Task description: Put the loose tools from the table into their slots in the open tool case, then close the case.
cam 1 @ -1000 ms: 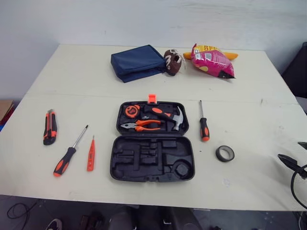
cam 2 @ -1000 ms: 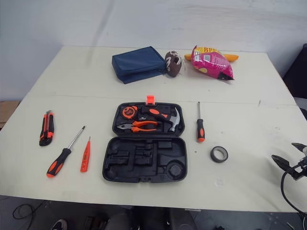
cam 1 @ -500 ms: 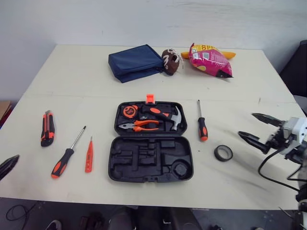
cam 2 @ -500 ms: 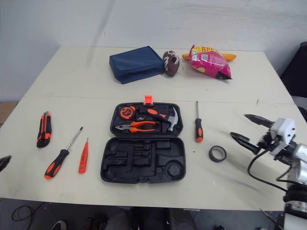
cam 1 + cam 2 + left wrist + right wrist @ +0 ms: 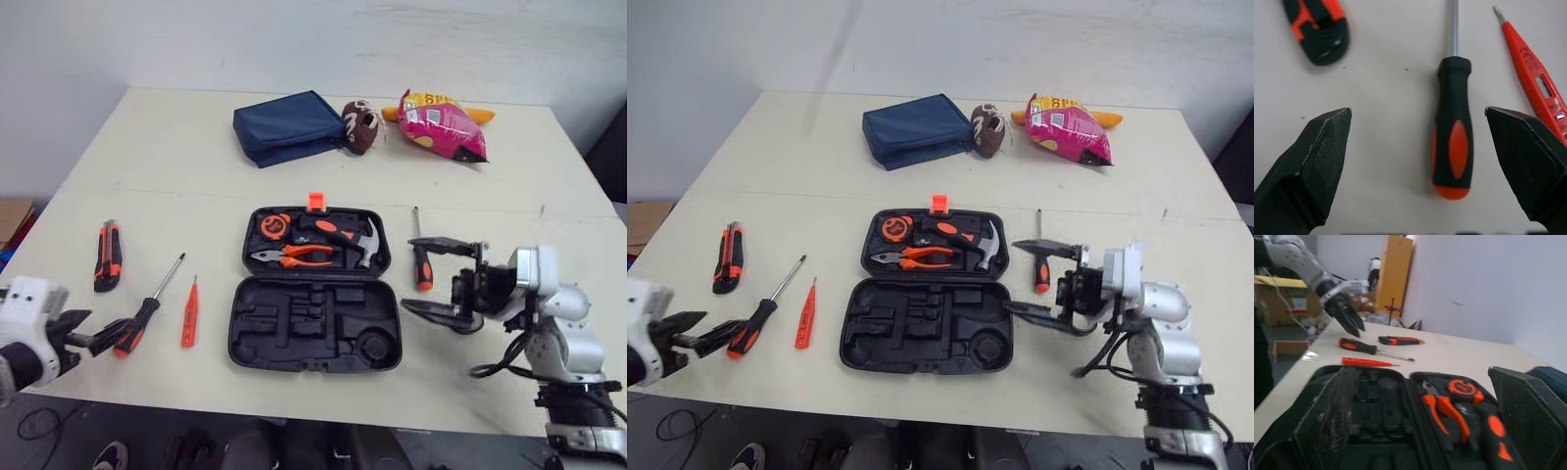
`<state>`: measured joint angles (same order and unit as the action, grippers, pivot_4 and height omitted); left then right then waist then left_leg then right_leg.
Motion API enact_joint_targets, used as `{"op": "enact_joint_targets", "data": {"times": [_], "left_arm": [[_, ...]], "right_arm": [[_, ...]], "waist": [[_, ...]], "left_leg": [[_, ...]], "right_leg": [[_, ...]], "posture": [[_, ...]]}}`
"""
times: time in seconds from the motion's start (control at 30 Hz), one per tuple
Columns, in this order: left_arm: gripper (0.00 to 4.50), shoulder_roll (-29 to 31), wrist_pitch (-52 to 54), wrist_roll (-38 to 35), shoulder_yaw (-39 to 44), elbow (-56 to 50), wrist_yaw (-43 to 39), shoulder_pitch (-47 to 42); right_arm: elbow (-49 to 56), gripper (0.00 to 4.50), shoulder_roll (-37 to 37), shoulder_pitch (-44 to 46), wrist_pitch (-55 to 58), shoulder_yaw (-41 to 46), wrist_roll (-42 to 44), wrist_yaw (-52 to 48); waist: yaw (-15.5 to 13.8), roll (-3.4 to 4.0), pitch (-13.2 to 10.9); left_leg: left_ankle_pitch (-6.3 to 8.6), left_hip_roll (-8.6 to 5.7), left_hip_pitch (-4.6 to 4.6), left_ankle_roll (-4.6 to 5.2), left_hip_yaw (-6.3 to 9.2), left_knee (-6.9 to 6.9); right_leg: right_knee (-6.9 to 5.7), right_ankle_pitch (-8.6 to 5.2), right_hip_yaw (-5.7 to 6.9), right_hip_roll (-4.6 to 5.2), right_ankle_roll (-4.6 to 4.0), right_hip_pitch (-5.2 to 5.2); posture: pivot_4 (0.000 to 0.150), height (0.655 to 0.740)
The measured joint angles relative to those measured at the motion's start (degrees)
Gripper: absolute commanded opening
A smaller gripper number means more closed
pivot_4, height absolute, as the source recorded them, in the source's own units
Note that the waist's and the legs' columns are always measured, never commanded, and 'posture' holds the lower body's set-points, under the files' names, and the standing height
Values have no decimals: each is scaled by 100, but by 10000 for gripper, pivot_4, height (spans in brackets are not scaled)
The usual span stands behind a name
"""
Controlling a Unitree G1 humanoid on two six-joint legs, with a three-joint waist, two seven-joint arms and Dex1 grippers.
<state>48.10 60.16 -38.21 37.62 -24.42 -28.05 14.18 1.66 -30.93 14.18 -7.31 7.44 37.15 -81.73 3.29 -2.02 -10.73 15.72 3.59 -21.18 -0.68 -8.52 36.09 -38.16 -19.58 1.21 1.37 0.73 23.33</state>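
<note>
Worktop (image 5: 196, 191) of pale board is carrying everything. At its near left edge the left tool (image 5: 103, 329) is hanging released, its fingers spread wide on either side of the butt end of the long screwdriver (image 5: 147, 308) and touching nothing. The left wrist view is showing the black-and-orange handle lying between the two pads (image 5: 1322, 152). Farther back, the utility knife (image 5: 106, 255) is lying well apart from the case. The red tester pen (image 5: 188, 313) is lying just beside the screwdriver on its right; a small printed mark and a clear window are showing on the pen, but the lettering is too small to read. In the middle the tool case (image 5: 294, 333) is lying open with its orange latch (image 5: 313, 201) pointing away. Its near half is sitting with bare slots, and its far half is holding the tape measure (image 5: 272, 226), the pliers (image 5: 294, 257) and the hammer (image 5: 345, 235). Just right of the case the short screwdriver (image 5: 419, 262) is lying loose. The right tool (image 5: 413, 273) is hovering there, released, one finger above the other, partly screening the handle from the head views. Along the far edge a blue pouch (image 5: 289, 127), a brown ball-like thing (image 5: 361, 127) and a pink snack bag (image 5: 441, 122) are sitting well apart from both arms; the bag's print is not readable.
</note>
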Motion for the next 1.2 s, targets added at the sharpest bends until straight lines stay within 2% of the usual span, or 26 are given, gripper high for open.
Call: {"op": "enact_joint_targets", "data": {"times": [0.2, 0.3, 0.47, 0.5, 0.7, 0.77, 0.83, 0.97, 1.1, 1.2], "left_arm": [[44348, 204, 269, 244, -831, 79, 92, -302], [35346, 261, 279, 397, -953, 158, 123, -373], [11307, 333, 463, 578, -896, 257, 244, -392], [7628, 328, 499, 582, -861, 254, 243, -385], [7628, 351, 359, 707, -679, 297, 158, -134], [7628, 657, 37, 949, -731, 419, 5, -146], [7628, 951, -408, 1015, -729, 428, -327, -573], [7628, 1700, -1361, 902, -1006, -297, -1322, -1400], [7628, 2313, -1994, 932, -2439, -500, -2534, -2307], [7628, 2424, -2029, 1243, -3770, -429, -3122, -3605]], "right_arm": [[63, 45000, -47, -12, 2, -30, -1, -80], [64, 45000, -47, -12, -6, -30, -2, -127], [43, 45000, -47, -13, -70, -29, -38, -142], [39, 45000, -47, -13, -93, -29, -55, -141], [-173, 45000, -61, -8, -266, -25, -203, -144], [-352, 45000, -107, 7, -353, -8, -242, -175], [-631, 45000, -201, 38, -444, 54, -282, -213], [-927, 45000, -277, 284, -649, 76, -335, -317], [-1141, 45000, -359, 310, -752, 155, -426, -347], [-1147, 45000, -372, 352, -754, 159, -468, -304]], "waist": [[2, 0, 0], [2, 9, 3], [24, 10, 3], [23, 11, 3], [54, 14, 5], [51, 3, -1], [-2, -5, -3], [-59, 9, -1], [-32, 25, 1], [-18, 24, 0]], "left_leg": [[-2, 0, 5, -3, -1, -3], [-3, 0, 10, -1, -1, -1], [-4, 0, 11, -2, -1, -4], [-3, 0, 11, -3, -1, -4], [-4, 0, 14, -4, -1, -2], [-9, 0, 9, -7, 1, -1], [-12, 0, 2, -8, 4, 2], [-9, -7, -1, -18, -6, -1], [-6, -2, -11, -24, -16, -6], [-12, 3, -7, -33, -18, 1]], "right_leg": [[-7, -4, 0, -1, -8, 3], [-15, -5, -1, -1, -9, 2], [-17, -6, -1, -1, -11, 3], [-16, -6, -1, -1, -11, 3], [-21, -6, -2, -1, -12, 3], [-27, -8, 0, -2, -15, 8], [-26, -7, 3, -2, -18, 10], [6, -4, 2, 8, -15, -3], [21, -6, -5, -4, -13, 7], [11, -7, -16, -22, -10, 7]], "posture": [[1500, 7400], [1500, 7400], [1500, 7400], [1500, 7400], [1500, 7400], [1500, 7400], [1500, 7400], [1500, 7400], [1500, 7400], [1500, 7400]]}}
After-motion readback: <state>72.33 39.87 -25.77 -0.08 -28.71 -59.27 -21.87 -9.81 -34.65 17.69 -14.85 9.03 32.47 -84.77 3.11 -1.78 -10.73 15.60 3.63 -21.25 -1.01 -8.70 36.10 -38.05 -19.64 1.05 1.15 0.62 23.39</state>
